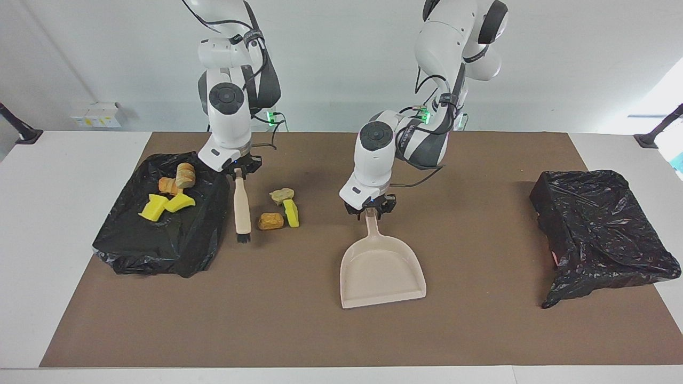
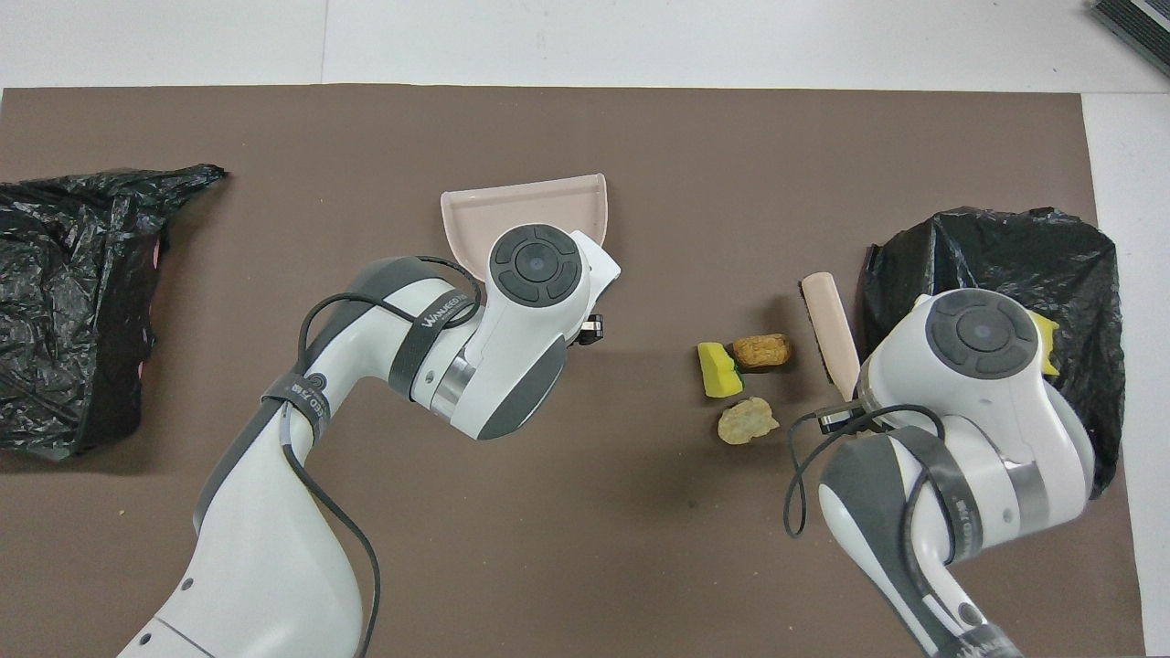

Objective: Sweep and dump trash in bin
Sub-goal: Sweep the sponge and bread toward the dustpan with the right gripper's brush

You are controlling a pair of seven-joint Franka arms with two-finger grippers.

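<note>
Three loose pieces of trash lie together on the brown mat: a pale lump (image 1: 281, 195), a yellow sponge wedge (image 1: 291, 213) and a brown lump (image 1: 270, 221). My right gripper (image 1: 238, 172) is shut on the handle of the beige brush (image 1: 241, 205). The bristles point down at the mat between the loose trash and a black bag (image 1: 160, 240). My left gripper (image 1: 370, 210) is closing on the handle of the beige dustpan (image 1: 381, 272), which lies flat mid-mat. In the overhead view the left wrist hides that closing.
Several more yellow and brown scraps (image 1: 171, 194) lie on the black bag at the right arm's end. A bin lined with black plastic (image 1: 603, 234) stands at the left arm's end. Bare mat lies around the dustpan.
</note>
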